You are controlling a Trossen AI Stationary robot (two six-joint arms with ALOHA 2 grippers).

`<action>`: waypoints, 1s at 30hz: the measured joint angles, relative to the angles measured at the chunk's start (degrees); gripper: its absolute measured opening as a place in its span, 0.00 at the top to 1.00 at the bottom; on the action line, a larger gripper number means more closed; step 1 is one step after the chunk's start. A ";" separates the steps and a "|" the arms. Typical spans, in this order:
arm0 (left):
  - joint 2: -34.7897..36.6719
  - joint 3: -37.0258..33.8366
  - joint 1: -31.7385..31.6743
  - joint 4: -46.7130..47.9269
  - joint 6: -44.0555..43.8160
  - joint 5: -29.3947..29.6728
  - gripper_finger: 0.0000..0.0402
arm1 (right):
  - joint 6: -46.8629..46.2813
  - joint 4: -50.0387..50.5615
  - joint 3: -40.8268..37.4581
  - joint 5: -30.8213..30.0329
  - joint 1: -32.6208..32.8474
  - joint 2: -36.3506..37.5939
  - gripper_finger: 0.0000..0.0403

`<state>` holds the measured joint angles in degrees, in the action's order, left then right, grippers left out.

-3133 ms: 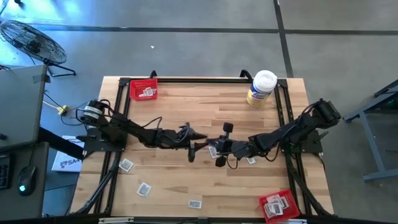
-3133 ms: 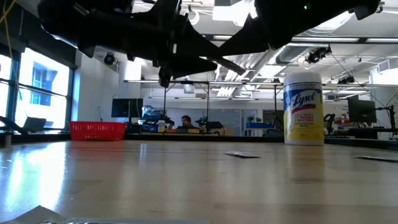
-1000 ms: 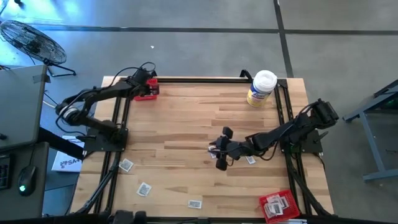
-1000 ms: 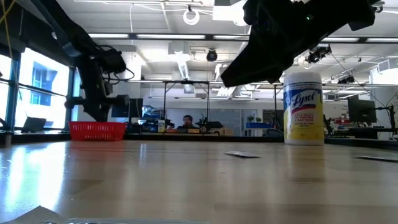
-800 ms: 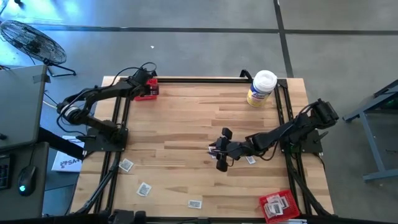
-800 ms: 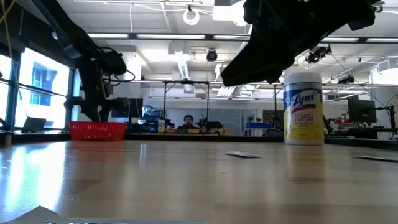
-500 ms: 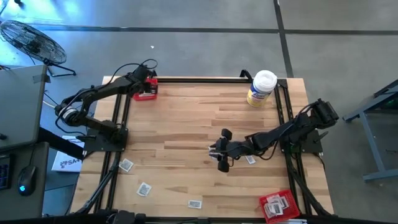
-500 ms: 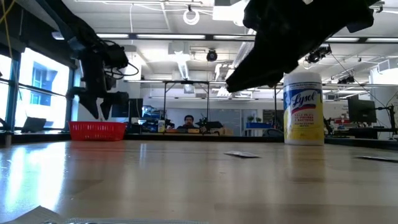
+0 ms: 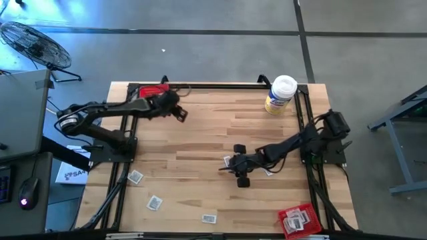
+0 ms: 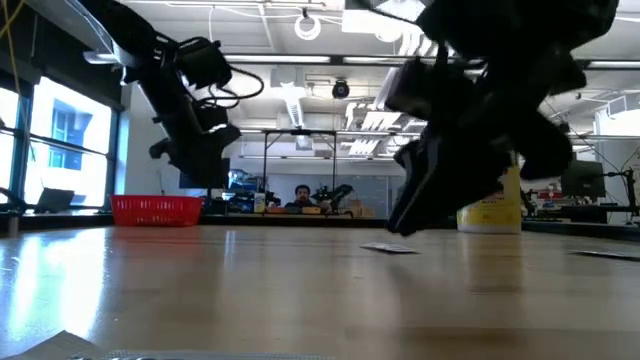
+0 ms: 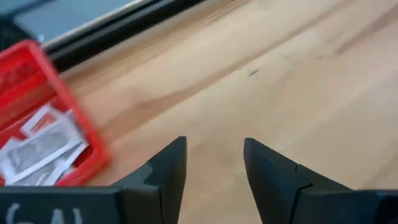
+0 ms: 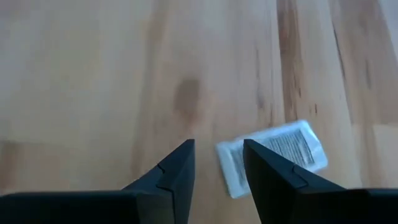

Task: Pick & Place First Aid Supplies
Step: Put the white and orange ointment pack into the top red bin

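The first aid supplies are small white-and-grey packets. One packet lies flat on the wood just ahead of my right gripper, which stands open and low over the table's middle; I cannot tell whether a fingertip touches the packet. Several more packets lie in the red tray at the far left corner. My left gripper hangs open and empty over bare wood just right of that tray. Loose packets lie near the front left.
A white-lidded, yellow-labelled tub stands at the far right. A second red tray with packets sits at the near right corner. Another packet lies under my right arm. Black frame rails run along the table's edges.
My left gripper has swung from above the far-left red tray toward the table's right, out over bare wood. My right gripper has sunk toward the table by the middle packet, tipping further down.
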<state>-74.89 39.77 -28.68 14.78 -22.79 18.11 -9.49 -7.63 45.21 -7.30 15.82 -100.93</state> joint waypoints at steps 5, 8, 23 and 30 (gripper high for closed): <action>2.08 0.00 5.94 -1.91 -1.62 2.97 0.61 | 0.64 -0.35 0.07 -0.36 -1.17 -2.40 0.68; 2.42 -0.02 9.96 -4.28 -2.84 4.69 0.61 | 0.78 -0.24 0.17 -0.69 -1.64 -3.23 0.68; -5.34 -0.13 32.11 -25.36 4.35 11.33 0.61 | -0.35 -0.62 0.11 -7.18 -1.97 -3.97 0.99; -11.97 -0.07 38.40 -34.85 12.71 9.48 0.61 | -7.05 -1.39 -0.17 -5.93 -1.99 -1.52 1.00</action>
<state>-86.86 39.70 9.72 -20.07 -10.08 27.59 -16.54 -9.02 45.04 -13.23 13.82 -102.45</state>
